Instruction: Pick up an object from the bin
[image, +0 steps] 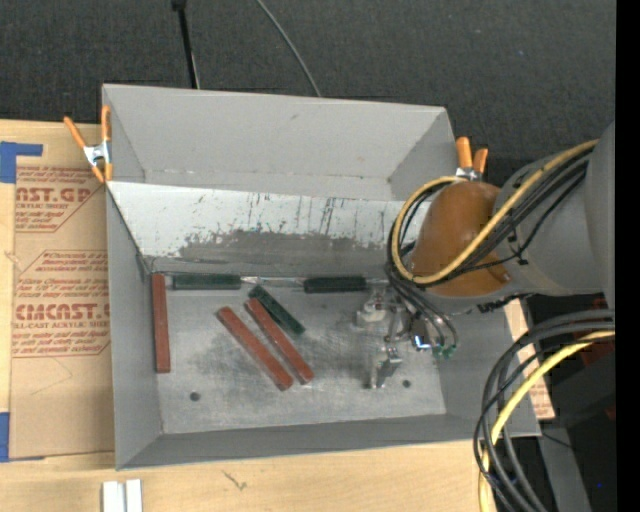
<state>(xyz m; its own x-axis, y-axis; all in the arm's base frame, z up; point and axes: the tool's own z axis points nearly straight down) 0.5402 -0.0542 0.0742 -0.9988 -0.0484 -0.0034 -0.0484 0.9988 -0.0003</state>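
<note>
Gripper (383, 362) is seen over bare floor at the right of the bin (270, 140); its opening cannot be told. Two red-brown bars (265, 345) are laid diagonally to its left, with a green bar (277, 311) just beside them.

The arm (560, 230) runs off the right edge, and its orange cover (455, 235) hides part of the right side of the bin (270, 130). Small parts at the wrist (400, 320) above the gripper (381, 377) are too blurred to make out.
</note>
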